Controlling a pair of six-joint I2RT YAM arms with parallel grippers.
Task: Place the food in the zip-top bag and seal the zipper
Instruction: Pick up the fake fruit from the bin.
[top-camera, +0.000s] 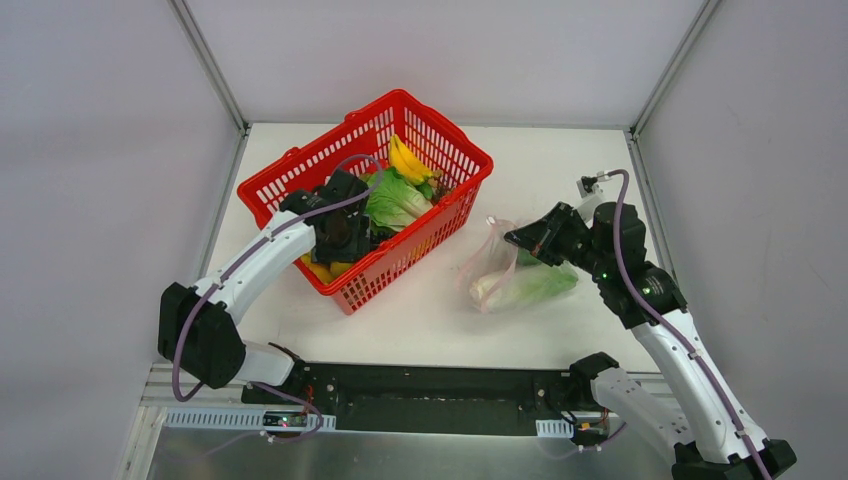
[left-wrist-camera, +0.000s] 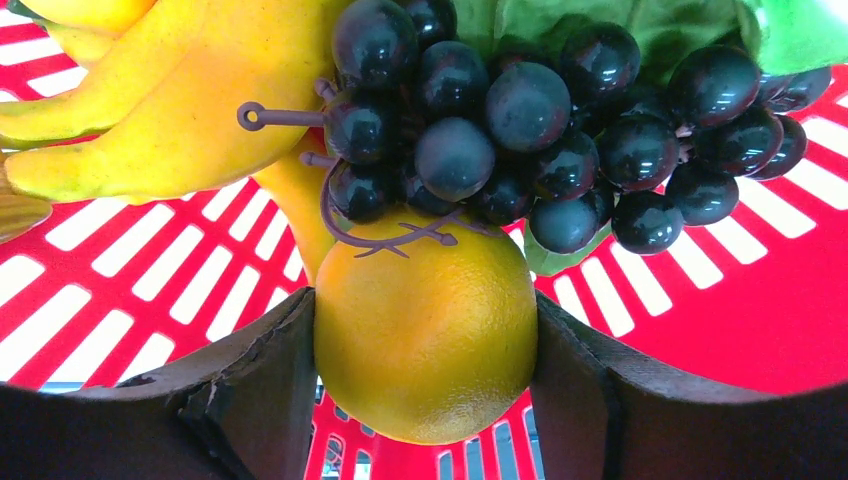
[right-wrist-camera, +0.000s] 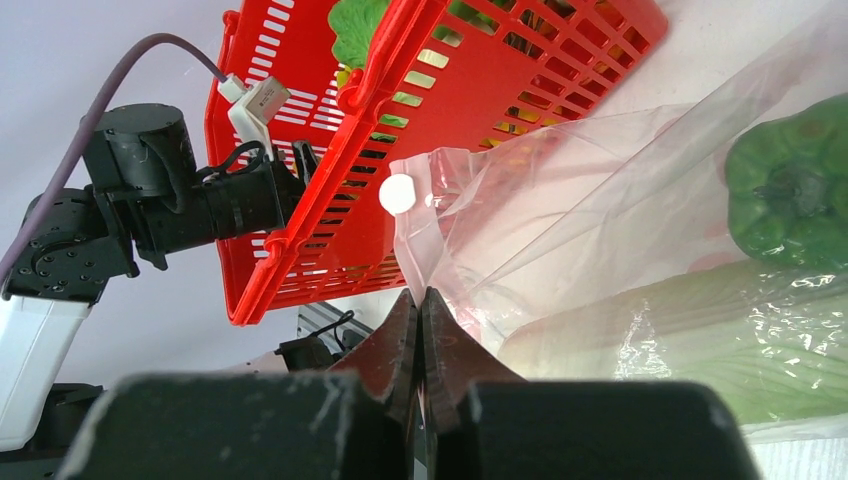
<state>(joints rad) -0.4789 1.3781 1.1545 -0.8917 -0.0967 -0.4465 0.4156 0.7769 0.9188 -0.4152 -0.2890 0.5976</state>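
The clear zip-top bag (top-camera: 515, 275) lies on the table right of the basket, with a long white-green cabbage (right-wrist-camera: 700, 340) and a green pepper (right-wrist-camera: 790, 190) inside. My right gripper (right-wrist-camera: 421, 298) is shut on the bag's mouth edge and holds it up; it also shows in the top view (top-camera: 520, 238). A white round tab (right-wrist-camera: 397, 193) sits on that pinkish edge. My left gripper (top-camera: 340, 238) is down inside the red basket. Its fingers (left-wrist-camera: 270, 380) press both sides of a round yellow-orange fruit (left-wrist-camera: 425, 340). Dark grapes (left-wrist-camera: 520, 110) and yellow fruit (left-wrist-camera: 180, 90) lie just beyond.
The red mesh basket (top-camera: 455, 150) stands at the table's middle left, holding leafy greens (top-camera: 398, 200) and bananas (top-camera: 408, 160). Its wall stands between my left gripper and the bag. Grey walls enclose the table on three sides.
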